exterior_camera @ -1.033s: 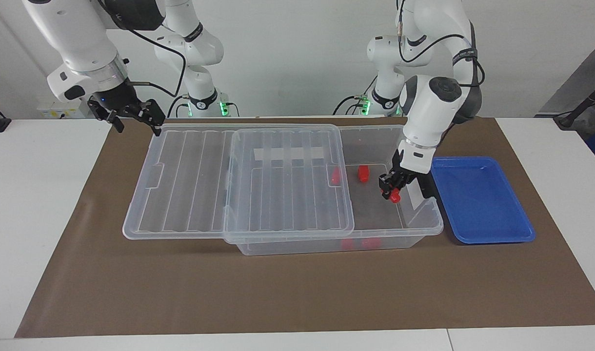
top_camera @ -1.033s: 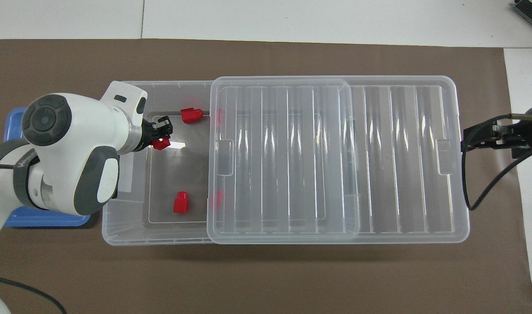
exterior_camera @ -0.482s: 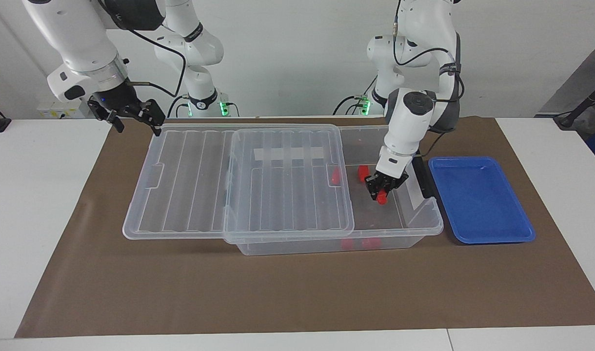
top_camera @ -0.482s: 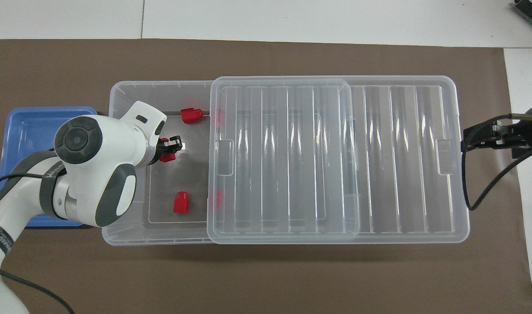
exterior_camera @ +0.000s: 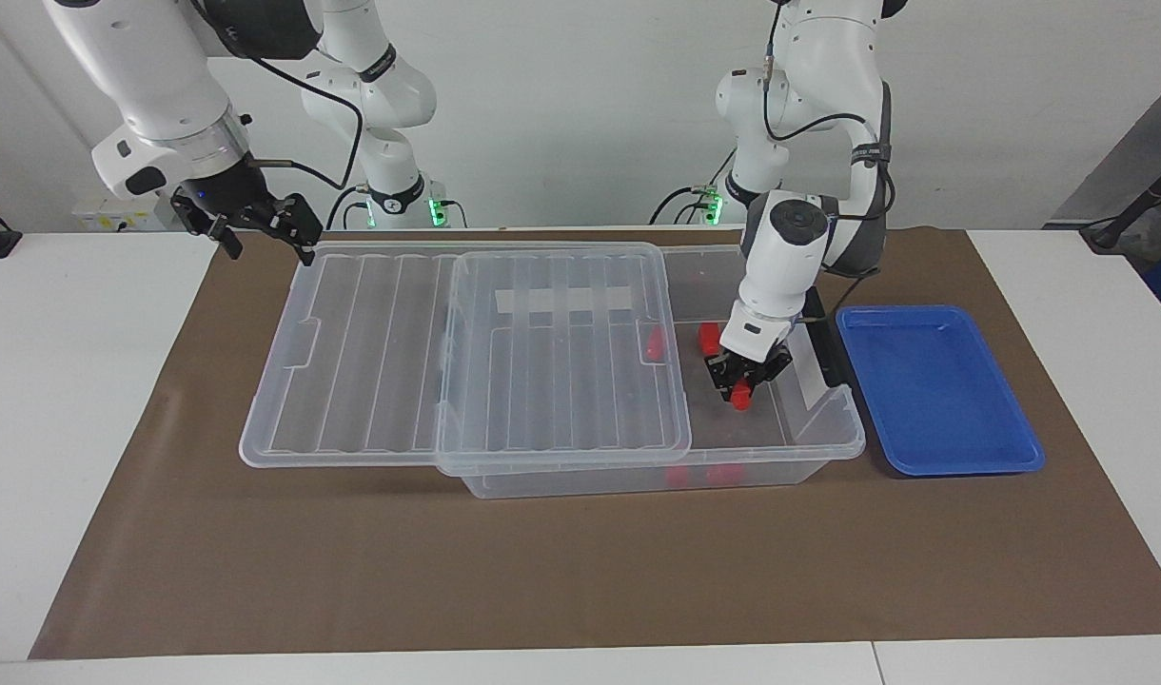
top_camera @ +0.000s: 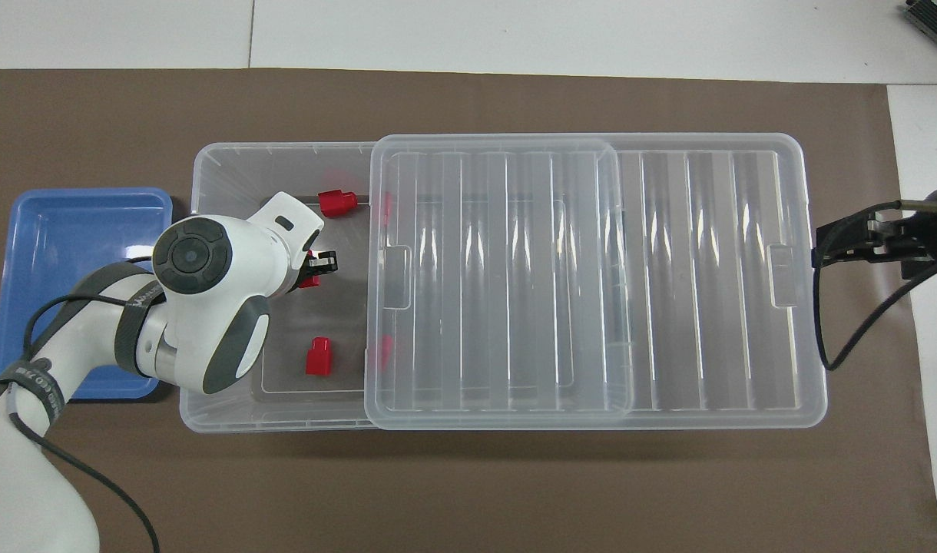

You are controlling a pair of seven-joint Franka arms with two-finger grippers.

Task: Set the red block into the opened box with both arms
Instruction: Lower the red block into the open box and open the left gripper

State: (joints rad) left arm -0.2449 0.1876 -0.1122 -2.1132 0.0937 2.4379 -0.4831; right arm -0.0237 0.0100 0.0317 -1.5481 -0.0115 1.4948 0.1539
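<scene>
While the left gripper (exterior_camera: 738, 383) clasps the red block (exterior_camera: 740, 394) inside the box (exterior_camera: 833, 433), seemingly above its floor, the right gripper (exterior_camera: 257, 225) waits, jaws released.

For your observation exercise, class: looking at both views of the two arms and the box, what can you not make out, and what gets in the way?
- Overhead view: most of the held red block and left gripper, hidden by the left arm's wrist.
- Both views: two blocks under the lid, blurred by its ribbed plastic.
- Facing view: whether the held block touches the box floor.
- Overhead view: right gripper, its arm cut off by the frame edge.
</scene>
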